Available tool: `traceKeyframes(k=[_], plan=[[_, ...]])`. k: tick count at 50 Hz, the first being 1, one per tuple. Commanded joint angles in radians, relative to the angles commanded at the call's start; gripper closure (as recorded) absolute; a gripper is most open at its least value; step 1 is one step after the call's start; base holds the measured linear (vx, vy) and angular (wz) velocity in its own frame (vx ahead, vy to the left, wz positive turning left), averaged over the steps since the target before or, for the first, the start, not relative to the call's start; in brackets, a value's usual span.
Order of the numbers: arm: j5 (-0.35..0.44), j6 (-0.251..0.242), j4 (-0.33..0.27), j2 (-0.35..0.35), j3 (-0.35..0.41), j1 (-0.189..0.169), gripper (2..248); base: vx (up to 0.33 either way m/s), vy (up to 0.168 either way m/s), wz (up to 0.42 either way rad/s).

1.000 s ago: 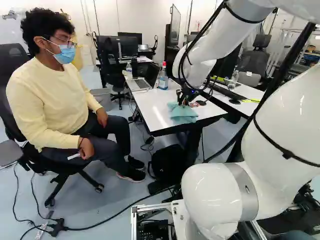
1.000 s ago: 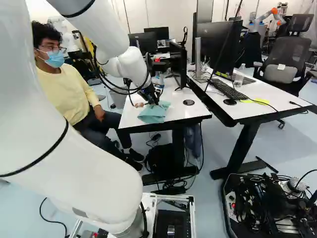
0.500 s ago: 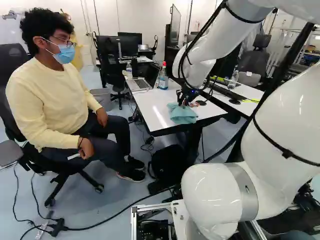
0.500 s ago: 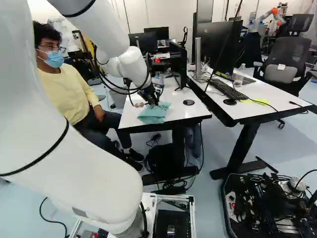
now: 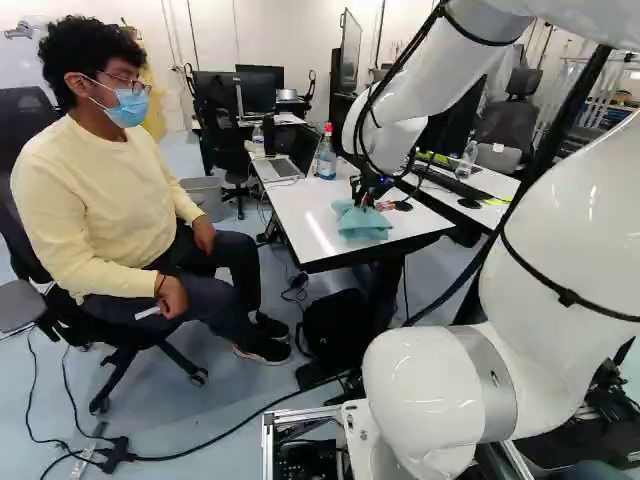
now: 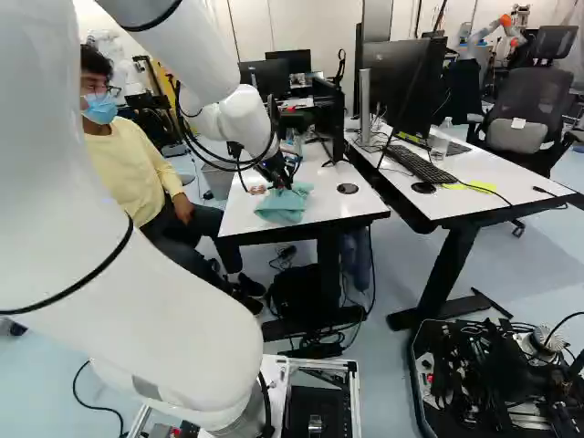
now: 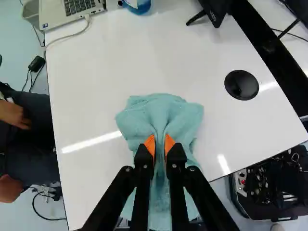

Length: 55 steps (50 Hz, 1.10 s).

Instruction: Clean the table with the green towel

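Rumpled cloth towel (image 7: 159, 108), glossy white tabletop (image 7: 96, 82)

No print can be read
The black monitor (image 7: 215, 8) bears pale marks and the laptop (image 7: 52, 12) a small blue sticker (image 7: 44, 25), neither legible.

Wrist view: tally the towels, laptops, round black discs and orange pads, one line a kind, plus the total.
Crumpled blue-green cloth towel: 1
Silver laptop, partly in view: 1
Round black disc: 1
Orange pads on the black fingers: 2
Total: 5
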Motion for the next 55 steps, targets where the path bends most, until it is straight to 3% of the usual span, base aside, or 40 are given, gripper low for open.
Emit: traceKeyframes(k=[24, 55], plan=[[0.047, 0.000, -0.047, -0.070, -0.069, 0.083, 206, 0.000, 0.000, 0.000], [0.079, 0.000, -0.051, -0.179, -0.183, 0.180, 206, 0.000, 0.000, 0.000]])
